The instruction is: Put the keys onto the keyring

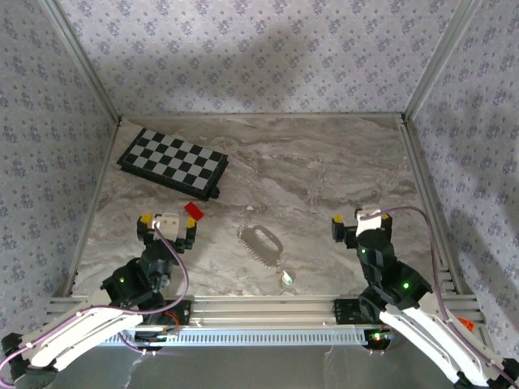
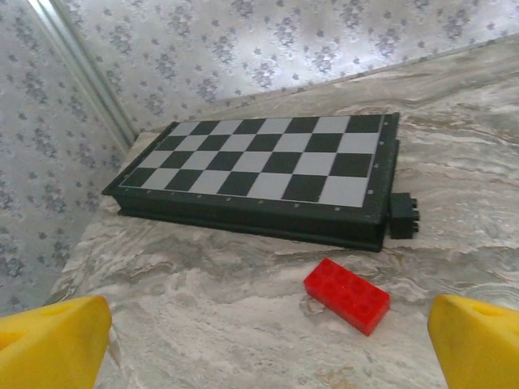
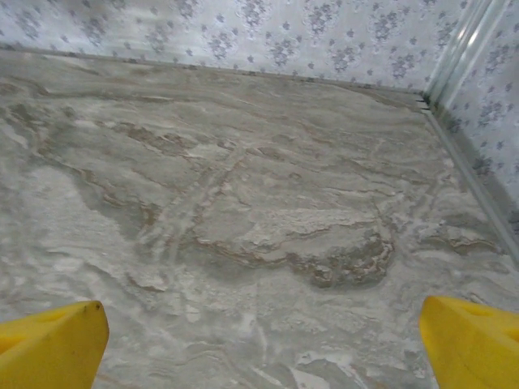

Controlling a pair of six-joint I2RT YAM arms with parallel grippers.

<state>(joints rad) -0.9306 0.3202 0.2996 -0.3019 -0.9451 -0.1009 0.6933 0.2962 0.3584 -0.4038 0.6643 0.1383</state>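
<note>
Keyring (image 1: 261, 241) flat on bench (image 1: 324, 162), nearer you than chessboard (image 1: 172, 162); key (image 1: 287, 277) even nearer, not threaded. Your left hand (image 1: 169, 220) and right hand (image 1: 362, 217) spread wide, empty, flanking both: likely staged for two-handed pickup.

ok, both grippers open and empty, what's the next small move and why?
Probably bring the right gripper left and back toward its base, over the key. The key lies loose just near of the keyring, closer to that arm than to the left gripper, and nothing is held yet.
</note>
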